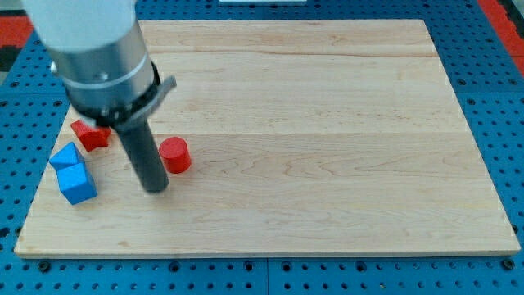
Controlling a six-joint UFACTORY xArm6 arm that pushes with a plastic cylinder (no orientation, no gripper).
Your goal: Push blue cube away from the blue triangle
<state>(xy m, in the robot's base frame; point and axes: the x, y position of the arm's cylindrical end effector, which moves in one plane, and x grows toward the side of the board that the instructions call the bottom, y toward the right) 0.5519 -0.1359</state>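
Note:
The blue cube [78, 183] sits near the board's left edge, low in the view. The blue triangle [65, 156] lies just above it and touches it. My tip [155, 188] rests on the board to the right of the blue cube, about a block's width away from it. The dark rod rises from the tip toward the view's upper left, into the grey arm body.
A red cylinder [174, 154] stands just right of the rod, above the tip. A red block [89, 133] lies above the blue triangle, partly hidden by the arm. The wooden board [327, 123] lies on a blue perforated table.

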